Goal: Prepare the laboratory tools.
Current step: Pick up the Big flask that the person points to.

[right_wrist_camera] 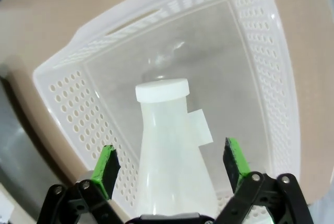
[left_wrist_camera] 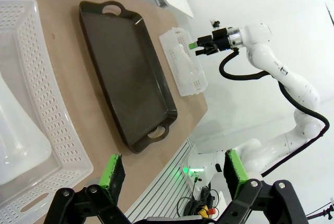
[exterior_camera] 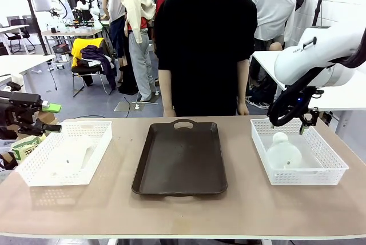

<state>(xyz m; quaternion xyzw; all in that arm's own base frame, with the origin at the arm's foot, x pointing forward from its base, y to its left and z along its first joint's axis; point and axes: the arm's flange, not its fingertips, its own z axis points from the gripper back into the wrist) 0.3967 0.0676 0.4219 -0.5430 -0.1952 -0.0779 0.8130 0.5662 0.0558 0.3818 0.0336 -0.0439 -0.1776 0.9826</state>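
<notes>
Front view: right basket (exterior_camera: 306, 177) holds flask (exterior_camera: 284, 154); left basket (exterior_camera: 56, 178), second flask (exterior_camera: 71, 155).

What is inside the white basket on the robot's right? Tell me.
One frosted-white conical flask sits in the lattice basket, and only a small white square piece shows on the bare floor around it. The floor directly under the flask is covered, so anything beneath it cannot be seen.

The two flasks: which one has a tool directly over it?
The flask in the right basket: the open right tool hangs over it. The other flask, in the left basket, has none above it.
</notes>
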